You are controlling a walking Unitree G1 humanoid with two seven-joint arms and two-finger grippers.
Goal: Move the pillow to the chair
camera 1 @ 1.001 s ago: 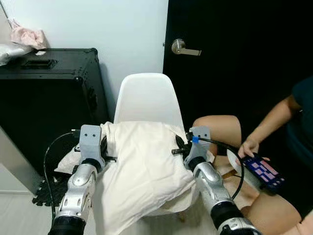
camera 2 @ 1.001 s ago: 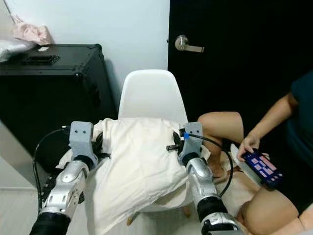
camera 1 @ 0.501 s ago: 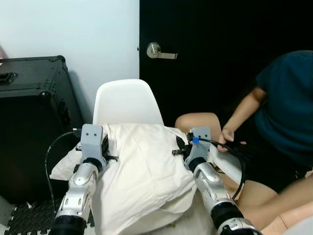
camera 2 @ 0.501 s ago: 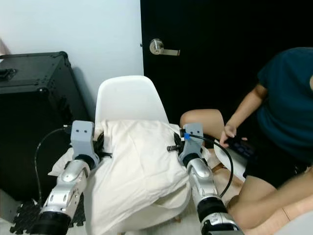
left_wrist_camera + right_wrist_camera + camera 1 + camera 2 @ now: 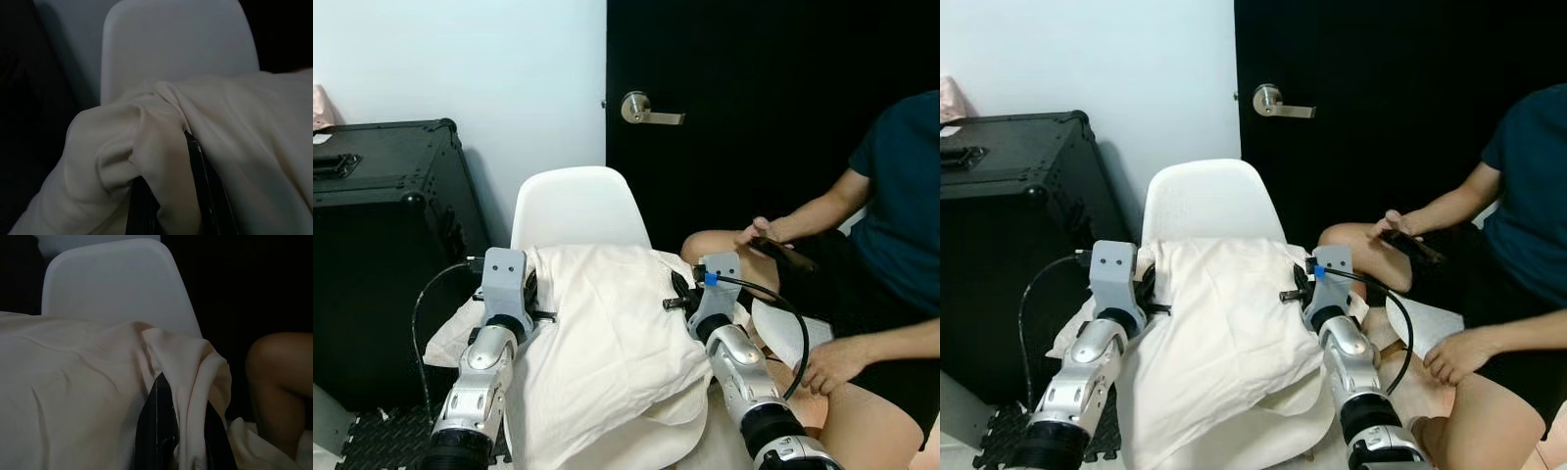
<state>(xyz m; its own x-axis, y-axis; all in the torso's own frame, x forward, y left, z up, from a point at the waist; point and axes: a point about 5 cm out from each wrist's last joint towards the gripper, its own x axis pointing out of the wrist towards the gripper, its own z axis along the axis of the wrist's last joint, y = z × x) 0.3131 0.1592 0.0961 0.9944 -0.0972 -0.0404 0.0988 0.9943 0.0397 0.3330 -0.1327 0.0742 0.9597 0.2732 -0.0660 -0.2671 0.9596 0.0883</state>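
Soft, creased cream cloth pillow (image 5: 607, 333), smooth matt white plastic chair (image 5: 579, 208), brushed-metal door handle (image 5: 648, 110)

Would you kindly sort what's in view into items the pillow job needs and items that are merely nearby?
Needed:
pillow
white chair
left end effector, shut on the pillow
right end effector, shut on the pillow

Nearby:
black case
black door
seated person

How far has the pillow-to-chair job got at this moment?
Done: the pillow is at the white chair, draped in front of its backrest. In hand: left gripper and right gripper each pinch a pillow edge. Left: letting go and backing off; whether it rests on the seat can't be told.
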